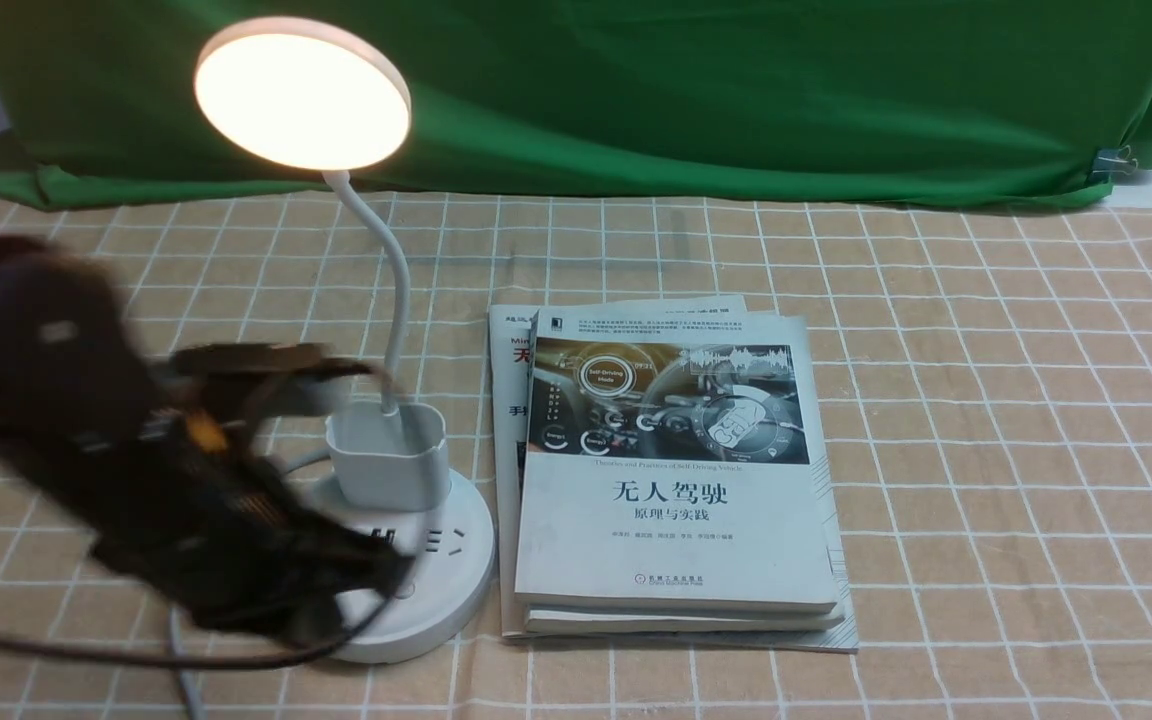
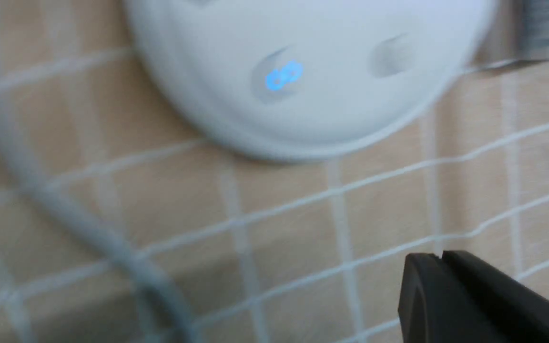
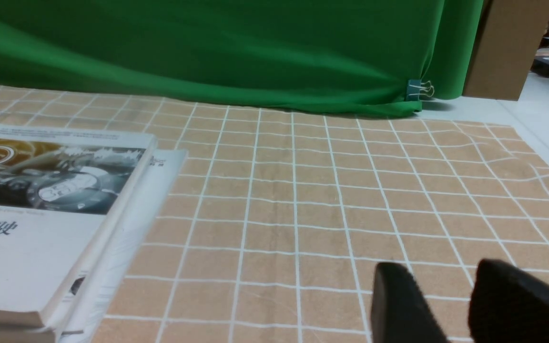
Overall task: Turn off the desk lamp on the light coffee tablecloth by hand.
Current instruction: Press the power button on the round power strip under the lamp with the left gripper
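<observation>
Your left tool, blurred at the front view's lower left, has its fingertips together, partly hiding the base of the lit lamp, left of the books; your right tool, cropped lower right in its wrist view, is parted.

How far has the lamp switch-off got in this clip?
Not finished: the desk lamp is lit. In hand: the left gripper, fingers together, is at the base, holding nothing; the front view blurs it, so contact with a button can't be told. Left: the press that darkens the disc head.
</observation>
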Available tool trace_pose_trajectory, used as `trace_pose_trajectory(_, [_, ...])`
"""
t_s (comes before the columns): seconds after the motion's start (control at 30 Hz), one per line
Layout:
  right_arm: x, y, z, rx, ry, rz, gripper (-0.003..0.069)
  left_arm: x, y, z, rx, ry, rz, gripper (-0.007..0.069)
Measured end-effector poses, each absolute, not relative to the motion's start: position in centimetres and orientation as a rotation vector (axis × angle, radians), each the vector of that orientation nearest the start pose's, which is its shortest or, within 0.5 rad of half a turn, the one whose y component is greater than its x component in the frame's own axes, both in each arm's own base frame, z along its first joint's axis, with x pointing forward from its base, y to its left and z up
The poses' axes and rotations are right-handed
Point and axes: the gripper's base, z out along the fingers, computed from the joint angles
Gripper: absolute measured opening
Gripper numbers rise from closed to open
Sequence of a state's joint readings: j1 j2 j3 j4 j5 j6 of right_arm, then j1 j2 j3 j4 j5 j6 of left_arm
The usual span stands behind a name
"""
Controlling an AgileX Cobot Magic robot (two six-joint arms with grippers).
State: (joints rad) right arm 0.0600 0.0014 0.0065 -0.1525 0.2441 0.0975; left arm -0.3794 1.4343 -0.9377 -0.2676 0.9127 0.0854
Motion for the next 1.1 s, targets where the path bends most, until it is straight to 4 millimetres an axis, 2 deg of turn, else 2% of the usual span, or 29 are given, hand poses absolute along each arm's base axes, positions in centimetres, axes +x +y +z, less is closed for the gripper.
trace_pose_trajectory(0.13, [5.6,0.0,18.9,-0.069,1.731,-0.025,0.0242,25.7,-13.2,23.9,0.552,2.862,-0.351,0.0008])
trace_pose_trajectory(0.37, [5.6,0.0,18.9,-0.069,1.731,-0.025,0.0242,27.9,-13.6,23.0,0.594,2.865,-0.277,0.0008])
trace_pose_trajectory(0.5, [5.6,0.0,18.9,-0.069,1.731,-0.025,0.0242,28.2,-13.7,22.4,0.594,2.879,-0.272,0.0008])
trace_pose_trajectory(0.83, [5.6,0.0,18.9,-0.069,1.731,-0.025,0.0242,29.6,-14.2,19.2,0.592,2.927,-0.248,0.0008])
trace_pose_trajectory(1.1, [5.6,0.0,18.9,-0.069,1.731,-0.025,0.0242,29.9,-14.3,19.0,0.595,2.935,-0.246,0.0008])
